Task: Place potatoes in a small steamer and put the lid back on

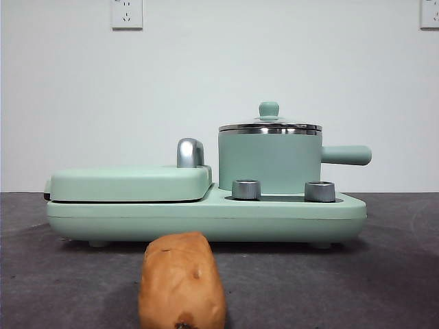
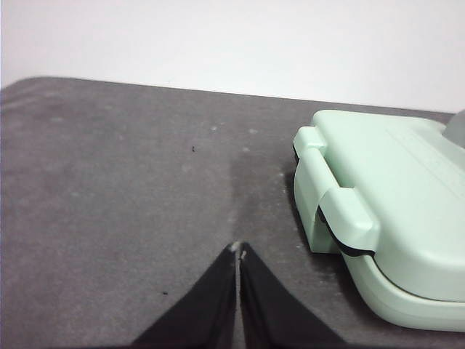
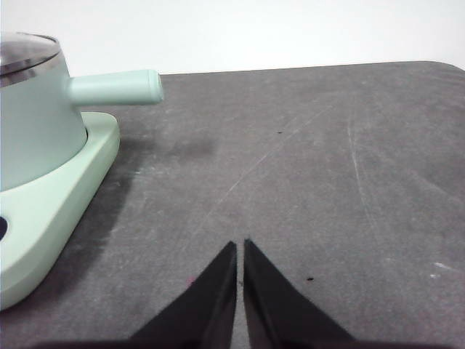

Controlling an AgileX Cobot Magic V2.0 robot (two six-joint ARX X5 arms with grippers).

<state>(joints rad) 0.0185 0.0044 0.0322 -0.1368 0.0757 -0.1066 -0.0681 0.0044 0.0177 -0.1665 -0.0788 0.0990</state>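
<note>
- Potato (image 1: 182,282) on table in front, untouched.
- Lid (image 1: 269,125) on pot (image 1: 269,161); nothing done.
- Left gripper (image 2: 239,252), right gripper (image 3: 240,247) clenched, empty, waiting.

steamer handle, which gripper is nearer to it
Right. The right gripper sits low over the table on the side where the steamer handle points. The left gripper is at the appliance's far end, beside the griddle cover.
</note>
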